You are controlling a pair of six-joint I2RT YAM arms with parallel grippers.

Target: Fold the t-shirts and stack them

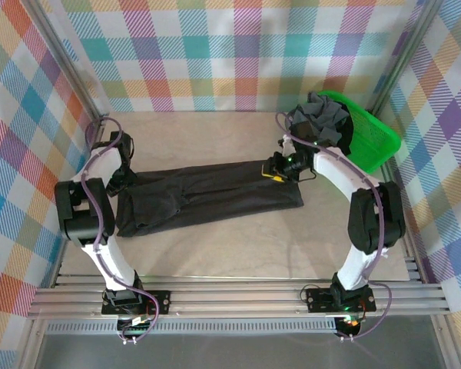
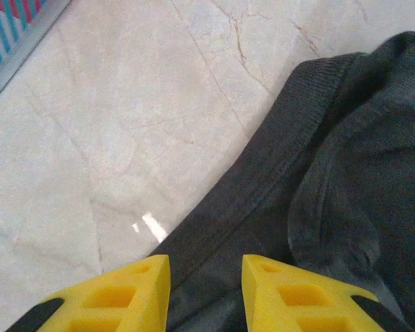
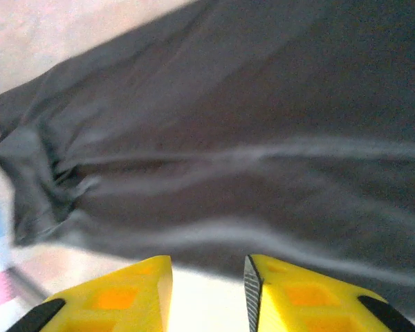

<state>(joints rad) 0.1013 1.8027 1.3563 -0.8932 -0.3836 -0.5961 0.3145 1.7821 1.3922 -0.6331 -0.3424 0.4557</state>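
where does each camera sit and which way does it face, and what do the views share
Top external: above and behind the bases, facing down and forward over the table; left arm, right arm, dark t-shirt and green basket show.
Left wrist: on the left arm, facing down past its parted yellow jaws at the t-shirt's edge and bare table.
Right wrist: on the right arm, facing past its parted jaws across the t-shirt.
Shared: all three see that t-shirt.
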